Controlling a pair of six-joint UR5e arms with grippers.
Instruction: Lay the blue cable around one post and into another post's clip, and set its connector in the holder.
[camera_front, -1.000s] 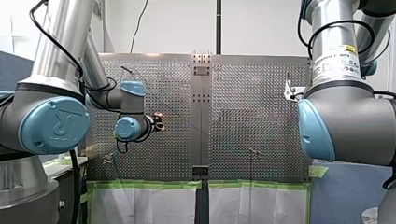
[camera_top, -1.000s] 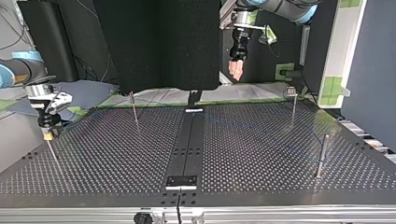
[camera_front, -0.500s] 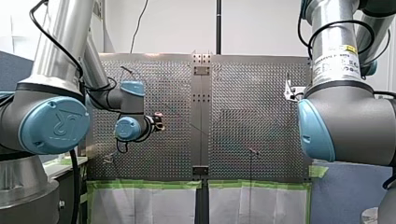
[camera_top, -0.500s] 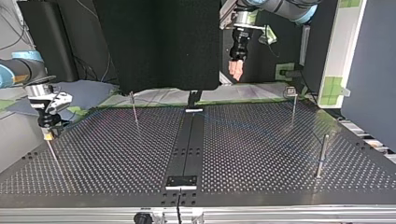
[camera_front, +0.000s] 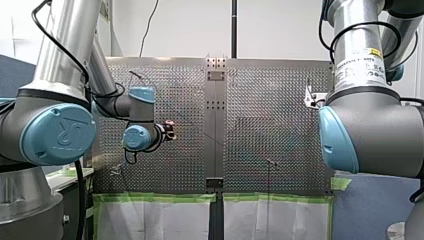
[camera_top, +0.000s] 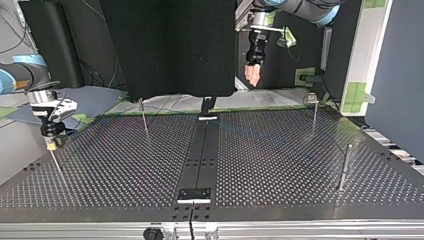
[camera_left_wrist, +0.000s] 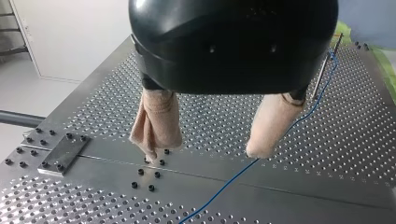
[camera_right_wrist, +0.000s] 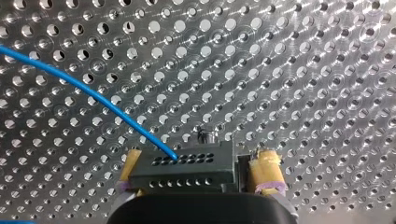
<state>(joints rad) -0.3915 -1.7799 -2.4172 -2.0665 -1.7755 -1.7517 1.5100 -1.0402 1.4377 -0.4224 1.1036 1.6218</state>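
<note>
Gripping connector (camera_right_wrist: 184, 164) in right claw (camera_right_wrist: 198, 167), trailing blue cable (camera_right_wrist: 93, 95) toward its ten o'clock; holding left claw (camera_left_wrist: 205, 149) spread, empty; seemingly mid-routing, next needing threading past a post (camera_top: 144, 117).

The thin blue cable (camera_right_wrist: 93, 95) bends in a soft curve and plugs into a black connector (camera_right_wrist: 187, 173) with rows of tiny holes, pinched in my right gripper (camera_right_wrist: 200, 157). Farther along, the cable runs up to a thin metal post (camera_left_wrist: 323, 70).

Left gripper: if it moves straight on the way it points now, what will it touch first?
The left gripper hangs open over the table and would probably meet it first. The blue cable lies right under one finger, so that finger may press it; the height is unclear.
</note>
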